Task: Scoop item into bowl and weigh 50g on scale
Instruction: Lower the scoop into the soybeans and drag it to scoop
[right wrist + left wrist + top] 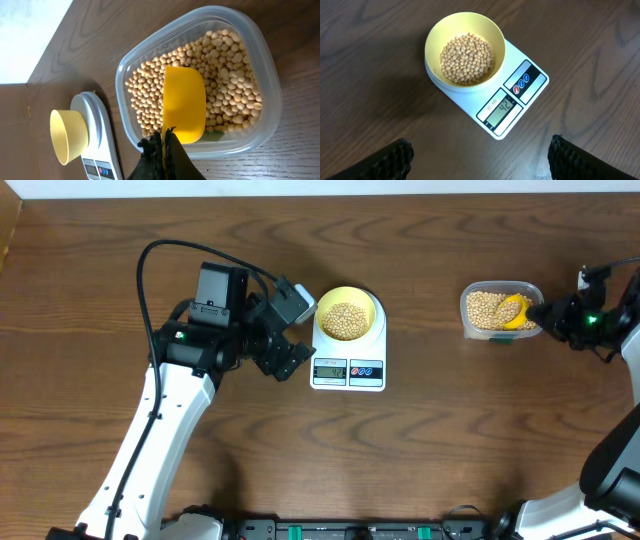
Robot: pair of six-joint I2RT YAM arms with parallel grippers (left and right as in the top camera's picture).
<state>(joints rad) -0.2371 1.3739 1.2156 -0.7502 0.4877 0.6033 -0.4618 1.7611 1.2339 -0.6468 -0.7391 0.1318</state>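
Note:
The pale-yellow bowl (434, 36) stands on the white scale (470, 104) and holds a layer of tan beans (466, 58). The scale's display (501, 110) is lit. My left gripper (480, 150) hovers open just left of the scale (348, 370), with nothing between its fingers. At the right, my right gripper (165, 137) is shut on the handle of the bright yellow scoop (184, 102). The scoop's head lies inside the clear tub (270, 100), on the beans (225, 75). Beans show inside the scoop's head.
The clear tub (490, 308) sits at the table's right, a short way from the scale. The left arm (215, 330) and its black cable reach in from the left. The table's far edge runs along the top of the overhead view.

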